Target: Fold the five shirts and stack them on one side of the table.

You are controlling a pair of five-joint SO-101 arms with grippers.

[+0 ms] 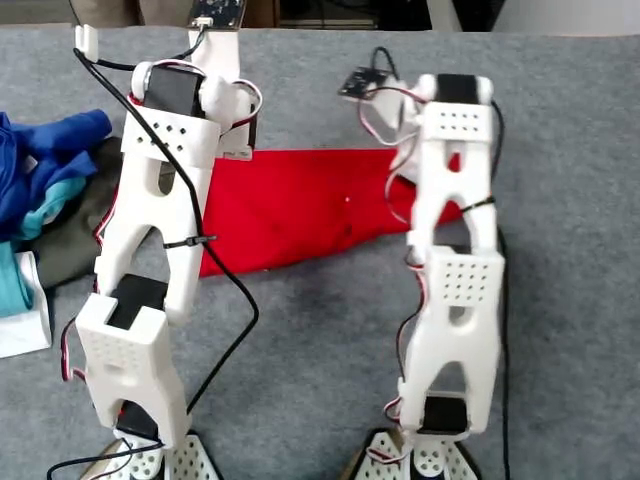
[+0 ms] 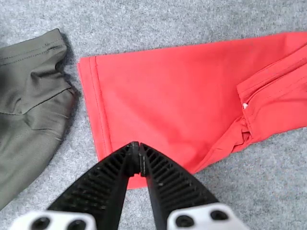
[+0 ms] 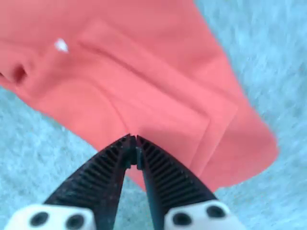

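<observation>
High view: we have the red shirt (image 1: 300,205) lying flat on the grey table cover (image 1: 320,350), just off centre toward 12 o'clock, long side running 9 to 3. The left arm (image 1: 160,210) stands over its 9 o'clock end and the right arm (image 1: 455,250) over its 3 o'clock end. There's a heap at the 9 o'clock table edge: blue shirt (image 1: 50,150) toward 10, teal shirt (image 1: 45,205) under it, dark olive shirt (image 1: 75,240) nearest the red one. A white object (image 1: 20,325) sits at 8 o'clock, against the heap. Left wrist view: the left gripper (image 2: 136,160) has its claw together, tips meeting, over the red shirt (image 2: 168,96) close to its hemmed end. The cloth under it lies flat and we see none pinched. The dark olive shirt (image 2: 29,105) is just beside that hem, with a thin strip of grey cover (image 2: 192,24) between them. A folded sleeve (image 2: 278,100) lies on the far part of the red. Right wrist view: the right gripper (image 3: 133,153) also has its claw together, tips touching, over the red shirt (image 3: 144,72) near its edge. The layers there are folded flat, with grey cover (image 3: 268,57) beside them
</observation>
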